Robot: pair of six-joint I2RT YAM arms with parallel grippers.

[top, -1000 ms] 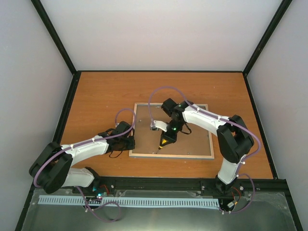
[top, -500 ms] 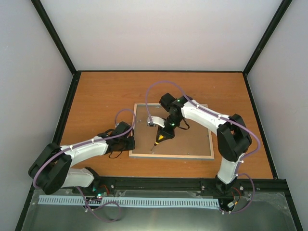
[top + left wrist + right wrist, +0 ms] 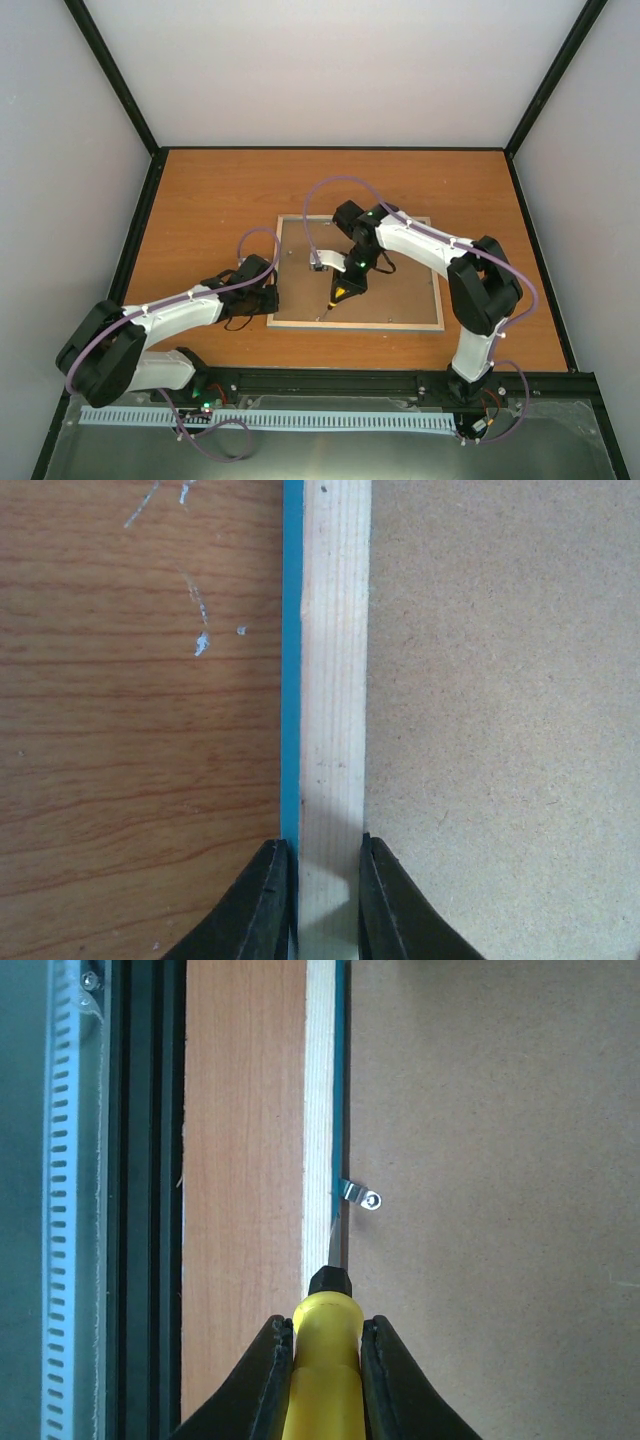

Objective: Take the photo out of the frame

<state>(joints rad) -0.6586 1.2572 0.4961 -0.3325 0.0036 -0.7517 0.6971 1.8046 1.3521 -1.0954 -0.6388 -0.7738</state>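
The frame (image 3: pixel 355 324) lies face down on the table, its brown backing board (image 3: pixel 400 290) facing up. The photo is hidden beneath that board. My left gripper (image 3: pixel 272 296) is shut on the frame's left rail (image 3: pixel 335 680), one finger on the turquoise outer edge and the other on the inner side. My right gripper (image 3: pixel 347 285) is shut on a yellow-handled screwdriver (image 3: pixel 327 1360). It hangs over the board and points at the near rail. The blade tip sits at the seam between rail (image 3: pixel 319 1110) and board, just short of a small metal clip (image 3: pixel 362 1196).
The orange wooden table (image 3: pixel 210 210) surrounds the frame. A black bar (image 3: pixel 150 1160) and a white slotted strip (image 3: pixel 260 418) run along the near edge by the arm bases. Pale walls close in the back and both sides.
The right gripper carried the screwdriver left along the near rail, then came back slightly to the right. The left gripper has kept its hold on the left rail without moving.
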